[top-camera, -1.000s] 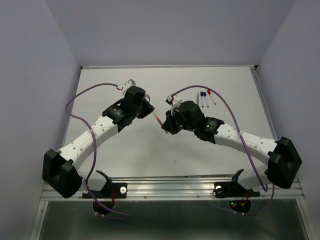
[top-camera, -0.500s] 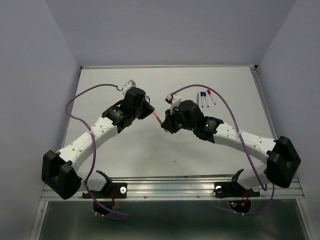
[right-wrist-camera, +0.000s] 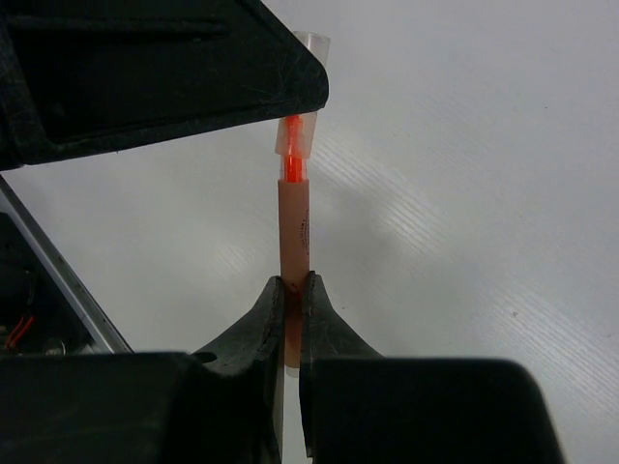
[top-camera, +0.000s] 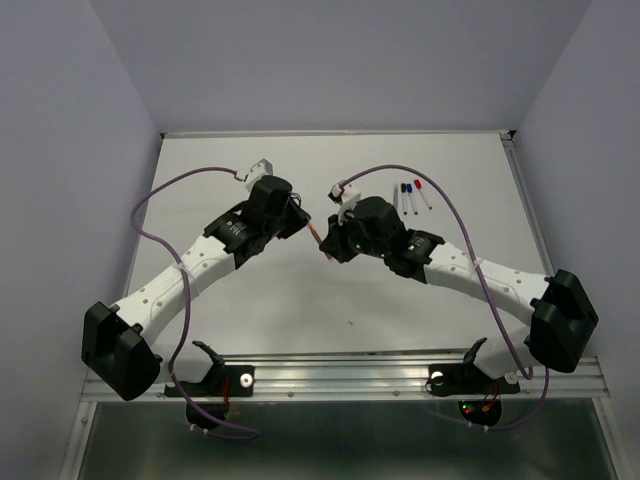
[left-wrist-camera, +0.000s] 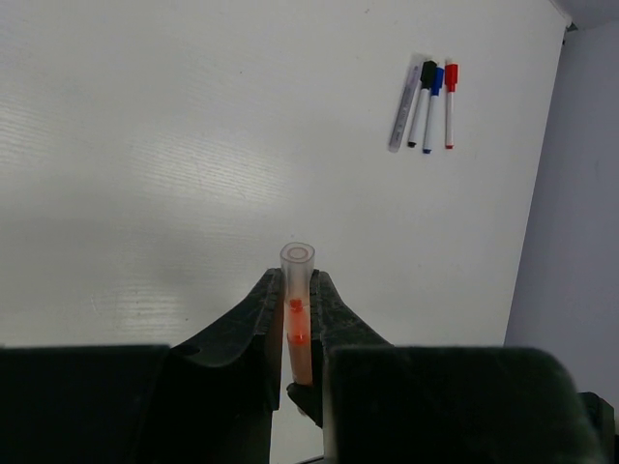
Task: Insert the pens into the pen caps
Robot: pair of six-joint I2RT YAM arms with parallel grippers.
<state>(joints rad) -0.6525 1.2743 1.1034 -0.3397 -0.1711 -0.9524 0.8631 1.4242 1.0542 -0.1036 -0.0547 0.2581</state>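
My left gripper [top-camera: 302, 223] is shut on a pale translucent pen cap [left-wrist-camera: 297, 280]. My right gripper [top-camera: 328, 249] is shut on the orange pen [right-wrist-camera: 293, 227], seen between the two grippers in the top view [top-camera: 318, 236]. In the right wrist view the pen's orange tip sits inside the cap [right-wrist-camera: 299, 135], which is partly hidden behind the left gripper's finger [right-wrist-camera: 164, 68]. Both are held above the table's middle. Three white pens with black [left-wrist-camera: 423, 101], blue [left-wrist-camera: 432, 106] and red [left-wrist-camera: 449, 101] caps on them lie side by side at the back right, next to a grey pen [left-wrist-camera: 402, 111].
The row of capped pens [top-camera: 409, 196] lies just behind the right arm's wrist. Purple cables [top-camera: 180, 182] loop over both arms. The table's right edge rail [top-camera: 528, 215] and grey walls bound the surface.
The two grippers have drawn slightly closer together, closing the gap between the orange pen and the cap. The pens at the back right have not moved.
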